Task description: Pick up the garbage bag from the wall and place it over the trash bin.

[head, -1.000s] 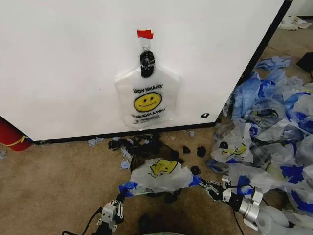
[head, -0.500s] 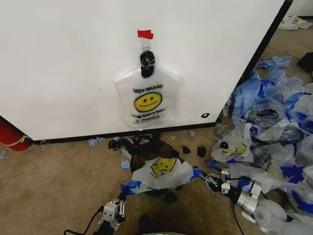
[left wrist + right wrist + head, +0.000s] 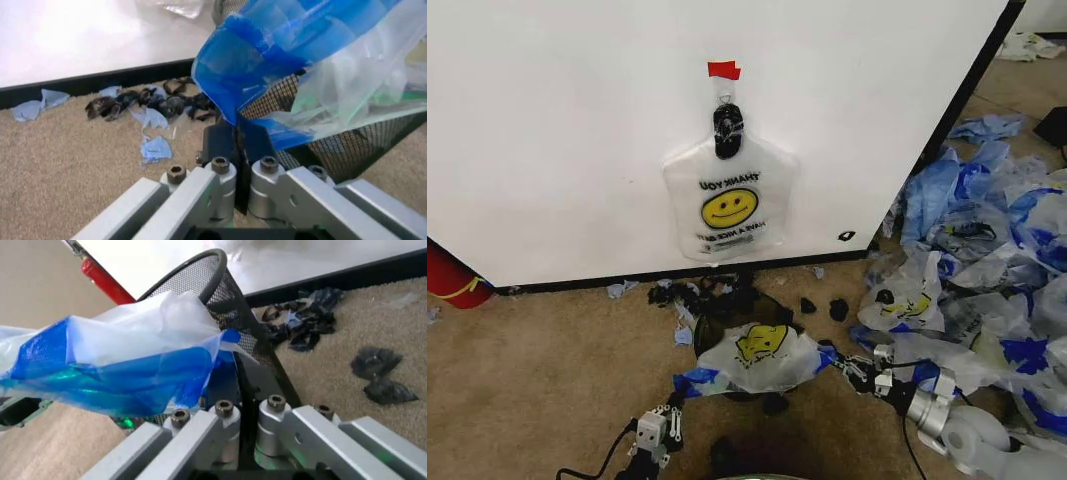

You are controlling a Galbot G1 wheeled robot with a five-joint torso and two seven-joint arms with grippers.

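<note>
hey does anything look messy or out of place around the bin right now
Yes. A heap of crumpled bags covers the carpet on the robot's right, and dark scraps and blue bits lie along the wall's base. The garbage bag sits skewed over the trash bin, pinched by both tools.

**Mostly covered bin, cropped edges**

The round black wire-mesh trash bin (image 3: 710, 331) sits largely hidden under the translucent white smiley-face garbage bag (image 3: 762, 356). At far left, the red cylinder (image 3: 449, 275) is cut off by the picture's edge.
</note>
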